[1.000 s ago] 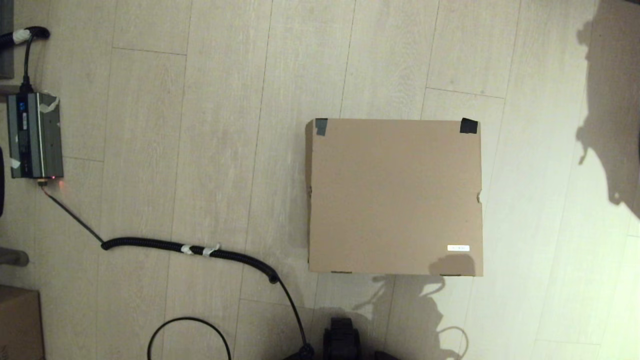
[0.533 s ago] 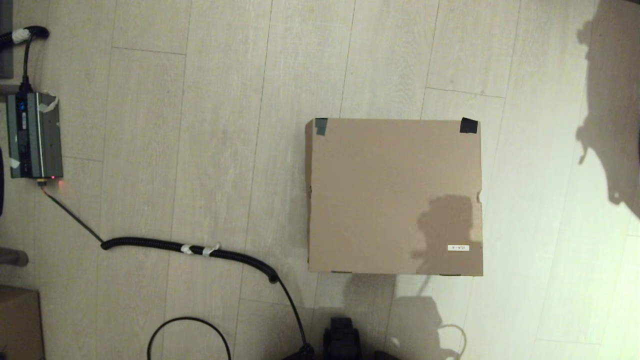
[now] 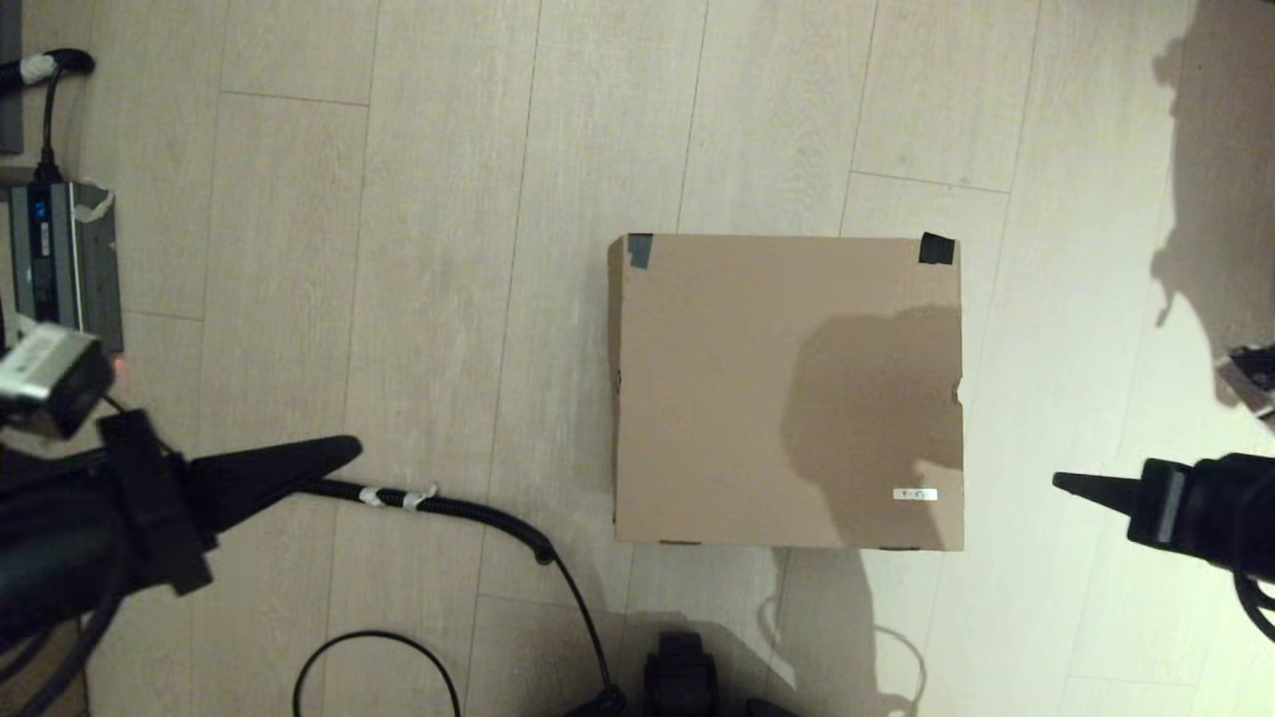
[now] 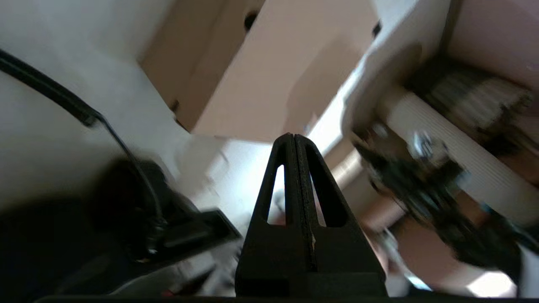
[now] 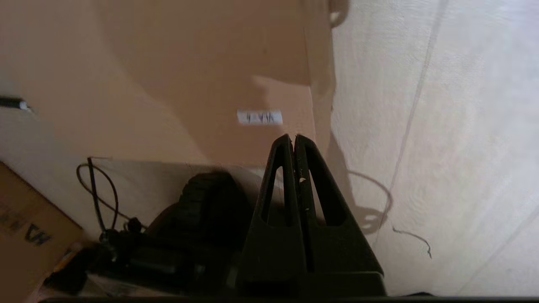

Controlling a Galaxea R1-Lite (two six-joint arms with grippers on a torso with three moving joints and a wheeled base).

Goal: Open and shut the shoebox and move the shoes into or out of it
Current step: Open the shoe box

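The brown cardboard shoebox [image 3: 787,388] stands on the floor with its lid shut; dark tape patches mark its two far corners and a small white label [image 3: 913,494] sits near its front right corner. No shoes show in any view. My left gripper [image 3: 349,451] is shut, well to the left of the box, its tip pointing toward it. My right gripper [image 3: 1062,484] is shut too, just right of the box's front right corner. The right wrist view has the box [image 5: 177,75] and its label [image 5: 259,118] close beyond the shut right gripper [image 5: 294,138]. The left gripper [image 4: 294,136] also shows shut.
A black coiled cable [image 3: 438,506] runs across the floor between my left gripper and the box. A grey power unit [image 3: 62,267] lies at the far left. My base [image 3: 680,672] is at the bottom centre. Another cardboard box [image 5: 29,235] shows in the right wrist view.
Both arms have come into the head view, left from the left side, right from the right. Their shadow has spread over the box lid.
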